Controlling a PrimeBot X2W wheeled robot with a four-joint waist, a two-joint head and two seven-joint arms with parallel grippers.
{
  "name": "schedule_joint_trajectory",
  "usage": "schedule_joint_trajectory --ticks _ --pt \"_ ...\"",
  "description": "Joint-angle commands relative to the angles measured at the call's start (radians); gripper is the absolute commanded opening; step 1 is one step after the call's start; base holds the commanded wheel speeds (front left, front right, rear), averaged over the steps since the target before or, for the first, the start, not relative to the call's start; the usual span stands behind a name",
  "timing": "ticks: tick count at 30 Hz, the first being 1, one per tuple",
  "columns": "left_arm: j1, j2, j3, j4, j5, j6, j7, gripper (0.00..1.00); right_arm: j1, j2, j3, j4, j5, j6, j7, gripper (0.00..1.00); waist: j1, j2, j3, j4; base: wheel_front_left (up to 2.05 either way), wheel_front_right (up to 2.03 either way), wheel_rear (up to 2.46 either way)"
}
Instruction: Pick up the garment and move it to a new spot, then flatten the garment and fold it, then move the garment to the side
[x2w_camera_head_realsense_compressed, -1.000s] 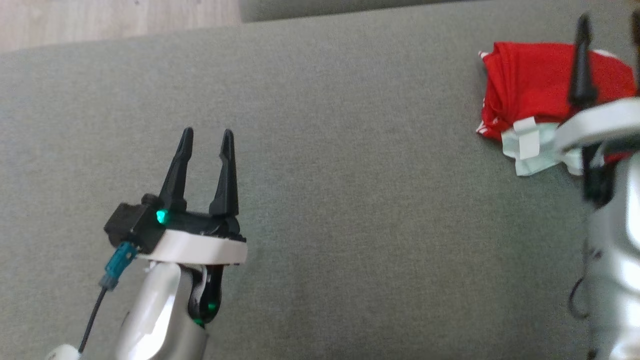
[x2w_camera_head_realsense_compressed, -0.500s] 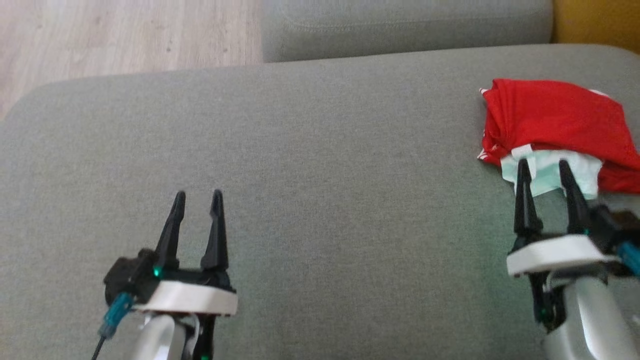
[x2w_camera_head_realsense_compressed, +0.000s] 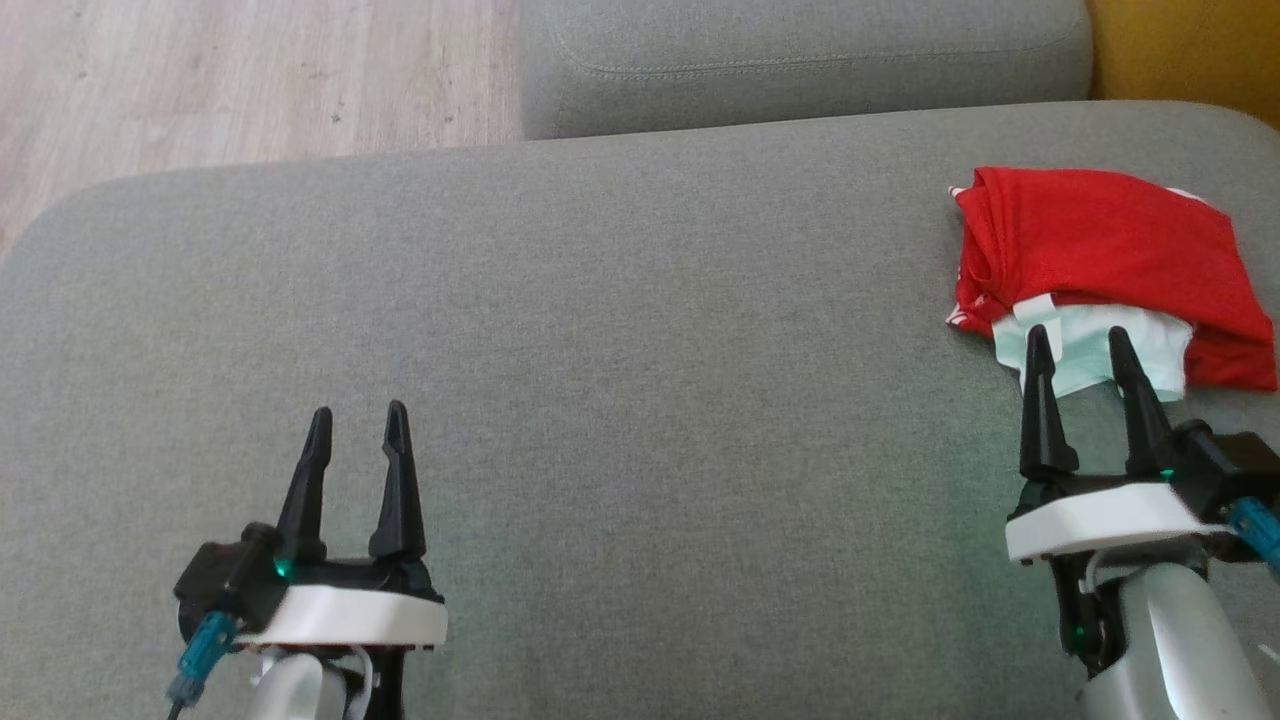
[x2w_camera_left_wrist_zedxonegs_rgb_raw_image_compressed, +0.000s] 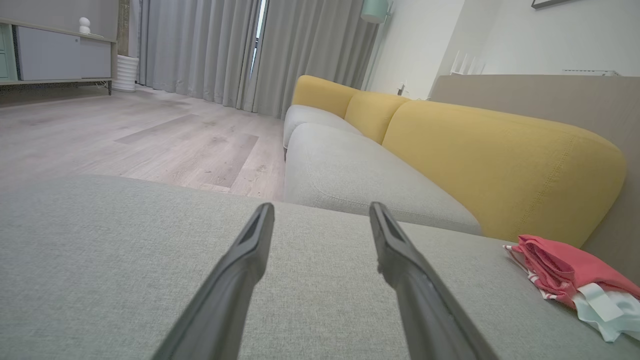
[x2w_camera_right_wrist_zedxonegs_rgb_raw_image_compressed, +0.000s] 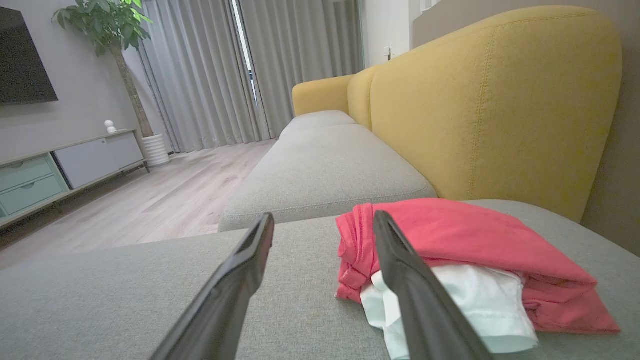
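Observation:
The garment (x2w_camera_head_realsense_compressed: 1100, 255) is a folded red bundle with a white and pale-green part at its near edge, lying at the far right of the grey sofa cushion (x2w_camera_head_realsense_compressed: 640, 380). It also appears as the garment (x2w_camera_left_wrist_zedxonegs_rgb_raw_image_compressed: 575, 277) at the lower right and the garment (x2w_camera_right_wrist_zedxonegs_rgb_raw_image_compressed: 475, 260) just ahead. My right gripper (x2w_camera_head_realsense_compressed: 1080, 345) is open and empty, its tips level with the garment's white near edge but not gripping it. My left gripper (x2w_camera_head_realsense_compressed: 357, 420) is open and empty over bare cushion at the lower left, far from the garment. Open fingers of the left gripper (x2w_camera_left_wrist_zedxonegs_rgb_raw_image_compressed: 320, 210) and right gripper (x2w_camera_right_wrist_zedxonegs_rgb_raw_image_compressed: 322, 220) rise from the bottom.
A second grey cushion (x2w_camera_head_realsense_compressed: 800, 60) lies beyond the one I work over. The yellow backrest (x2w_camera_head_realsense_compressed: 1190, 50) stands at the far right, behind the garment. Wooden floor (x2w_camera_head_realsense_compressed: 250, 80) lies past the cushion's far left edge. Curtains (x2w_camera_left_wrist_zedxonegs_rgb_raw_image_compressed: 225, 50) and a low cabinet (x2w_camera_right_wrist_zedxonegs_rgb_raw_image_compressed: 70, 165) stand farther off.
The head camera has tilted, so the whole picture shifted. My right gripper has drawn back from over the garment to its near edge. The garment stays put.

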Motion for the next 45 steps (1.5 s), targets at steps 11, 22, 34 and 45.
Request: schedule_joint_trajectory --ticks 11,22,34,45 --pt "-0.027 0.007 0.034 -0.064 -0.033 0.005 -0.005 1.00 -0.009 -0.003 0.053 -0.033 0.021 -0.001 -0.012 1.00 0.0000 0.0000 0.005 -0.007 0.00 0.00 0.00" --pt "-0.025 0.007 0.038 -0.069 -0.035 0.000 -0.005 1.00 -0.012 -0.003 0.052 -0.023 0.044 -0.001 -0.012 1.00 0.0000 0.0000 0.001 -0.006 0.00 0.00 0.00" --pt "0.030 0.000 0.000 0.033 -0.089 0.007 0.016 0.00 0.040 0.003 0.024 0.072 0.107 0.000 0.022 0.00 0.0000 0.0000 -0.001 -0.006 0.00 0.00 0.00" --pt "0.025 0.003 0.019 0.028 -0.200 0.006 0.047 0.00 0.043 0.002 0.019 0.056 0.232 0.000 0.052 0.00 0.0000 0.0000 -0.006 -0.007 0.00 0.00 0.00"
